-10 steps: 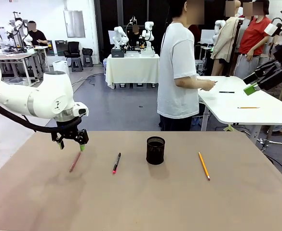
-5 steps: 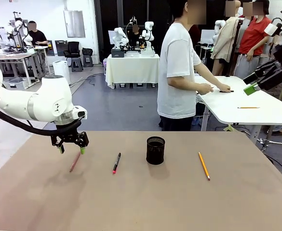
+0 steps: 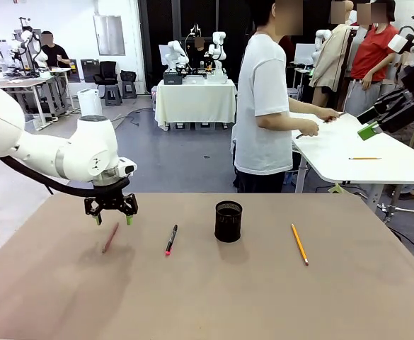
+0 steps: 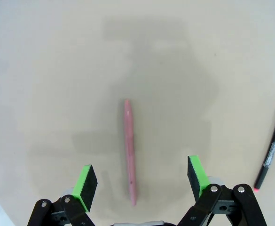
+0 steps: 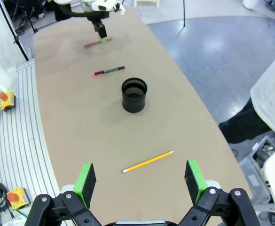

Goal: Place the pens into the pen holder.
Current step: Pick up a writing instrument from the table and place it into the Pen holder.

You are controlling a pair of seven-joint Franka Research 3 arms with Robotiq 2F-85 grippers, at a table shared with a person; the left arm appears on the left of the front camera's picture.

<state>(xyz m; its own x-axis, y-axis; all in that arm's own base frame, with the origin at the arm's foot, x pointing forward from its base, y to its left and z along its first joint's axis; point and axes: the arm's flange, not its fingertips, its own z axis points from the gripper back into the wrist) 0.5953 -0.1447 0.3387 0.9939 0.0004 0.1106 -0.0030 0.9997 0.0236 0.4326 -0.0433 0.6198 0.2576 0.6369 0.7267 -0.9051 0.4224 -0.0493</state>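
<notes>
The pens lie flat on the brown table (image 3: 263, 297), all three of them, and none is in the pen holder (image 3: 228, 221). The holder stands upright near the middle of the table, and the right wrist view looks down into it and finds it empty. The dark red pen (image 3: 110, 237) is farthest to the robot's left. The black pen with the red end (image 3: 171, 239) lies between it and the holder. The yellow-orange pencil (image 3: 299, 244) lies on the holder's other side, to the right.

The left gripper (image 3: 113, 220) hovers low over the dark red pen with its jaws spread wide and nothing in them. In the left wrist view the pen runs between the two green pads (lined up for a pinch across its barrel), apart from both.

The right gripper (image 5: 139, 178) hangs high and off to the right, well apart from the table. Its jaws are also released and empty.

So nothing of the task looks done. The first pick seems to be in preparation, and by my reading all three pens have yet to be lifted and dropped into the holder.
</notes>
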